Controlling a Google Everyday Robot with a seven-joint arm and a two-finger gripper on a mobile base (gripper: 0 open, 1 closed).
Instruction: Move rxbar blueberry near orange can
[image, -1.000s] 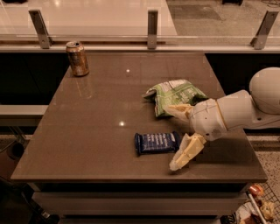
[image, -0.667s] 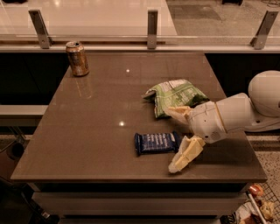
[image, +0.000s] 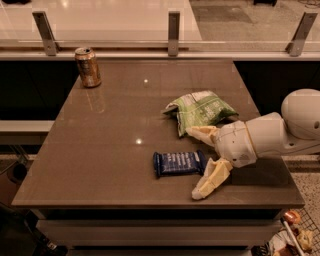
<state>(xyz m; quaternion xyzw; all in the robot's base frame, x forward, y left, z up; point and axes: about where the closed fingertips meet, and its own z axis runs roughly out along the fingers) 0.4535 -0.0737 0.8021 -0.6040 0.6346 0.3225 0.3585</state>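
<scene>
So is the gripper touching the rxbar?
Cannot tell. In the camera view the open gripper's lower finger lies close beside the rxbar's end; neither gap nor contact shows.

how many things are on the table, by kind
cans: 1, orange can
snack bars: 1, blue bar
chip bags: 1, green bag
total: 3
end effector: open, astride the blue bar's end nearest the arm

The one camera looks steeply down on the table (image: 115, 125) from its near side, fairly close, facing the far railing (image: 173, 33). The gripper (image: 196, 162) sits low right in frame, fingers spread, with the can (image: 88, 67) well beyond it, upper left. The mount is perhaps head-high.
</scene>
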